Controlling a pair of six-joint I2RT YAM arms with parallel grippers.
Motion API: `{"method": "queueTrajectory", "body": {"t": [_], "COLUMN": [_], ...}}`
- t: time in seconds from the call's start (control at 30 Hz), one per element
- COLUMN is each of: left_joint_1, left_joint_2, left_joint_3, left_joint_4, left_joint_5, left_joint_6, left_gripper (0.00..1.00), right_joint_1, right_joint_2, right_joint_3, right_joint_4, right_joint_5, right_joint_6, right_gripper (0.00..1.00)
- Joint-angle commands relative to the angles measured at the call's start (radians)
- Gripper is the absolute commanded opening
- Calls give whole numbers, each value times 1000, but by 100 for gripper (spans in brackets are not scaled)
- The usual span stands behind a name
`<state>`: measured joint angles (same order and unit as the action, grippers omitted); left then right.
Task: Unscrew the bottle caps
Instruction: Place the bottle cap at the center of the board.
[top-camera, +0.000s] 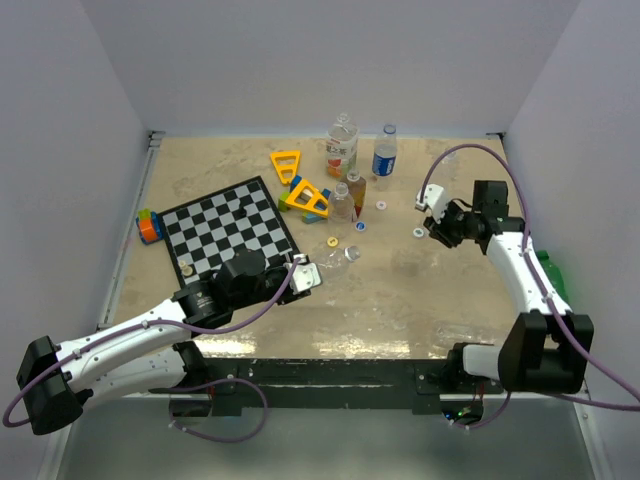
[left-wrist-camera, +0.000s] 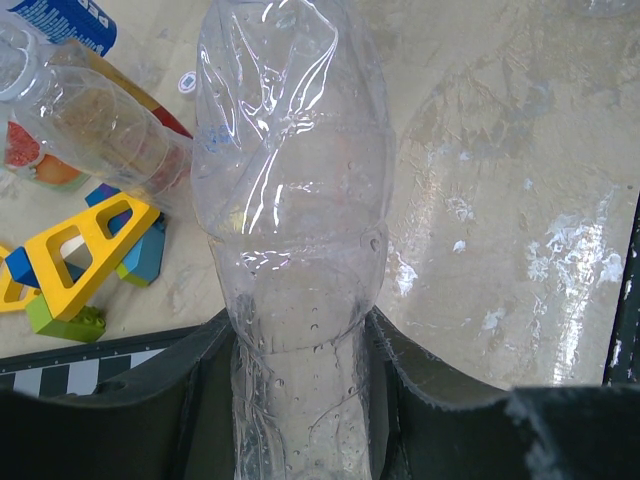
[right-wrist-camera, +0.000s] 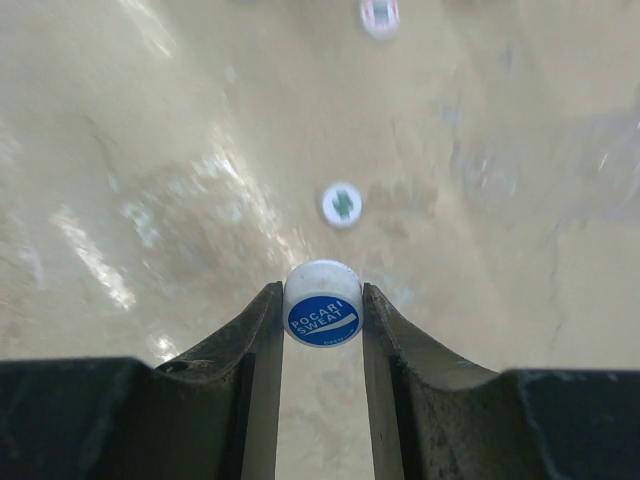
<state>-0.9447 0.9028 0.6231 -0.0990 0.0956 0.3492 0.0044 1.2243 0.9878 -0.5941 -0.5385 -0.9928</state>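
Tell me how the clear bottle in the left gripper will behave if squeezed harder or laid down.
The clear bottle looks empty and thin-walled, with visible dents, so it is probably light and would likely crumple under a tighter left gripper squeeze. Its round, glossy body may slip or roll if laid down.

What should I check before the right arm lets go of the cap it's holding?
1. Cap grip: the right gripper is shut on the blue and white cap: ok.
2. Cap separated: no bottle attached to it: ok.
3. Height over the table: the cap is well above it.
4. Landing spot: a loose white cap lies just ahead; whether the spot is free: cannot tell.
5. Bottle grip: the left gripper is shut on the clear bottle: ok.
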Motion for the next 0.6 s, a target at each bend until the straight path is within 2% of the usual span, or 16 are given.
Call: {"method": "queueTrajectory", "body": {"t": [0.0, 0.07, 0.17, 0.37, 0.57], "left_joint_1": [3, 3, 3, 3, 3], "left_joint_2": [-19, -22, -19, -19, -18], "left_joint_3": [1, 1, 0, 0, -2], "left_joint_4": [16, 16, 16, 16, 18], "left_joint_5": [1, 0, 1, -2, 0], "left_joint_6": [-19, -21, -21, -18, -19], "left_gripper": [0, 0, 0, 0, 0], "right_joint_1": [-78, -80, -81, -81, -83], "right_joint_2": [53, 69, 116, 270, 337], "right_joint_3": [-93, -141, -155, -123, -112], "right_joint_4": [208, 319, 399, 477, 547], "right_joint_5": [155, 205, 218, 229, 242], "right_joint_6": [101, 129, 146, 184, 213], "right_gripper": [5, 8, 13, 22, 29]}}
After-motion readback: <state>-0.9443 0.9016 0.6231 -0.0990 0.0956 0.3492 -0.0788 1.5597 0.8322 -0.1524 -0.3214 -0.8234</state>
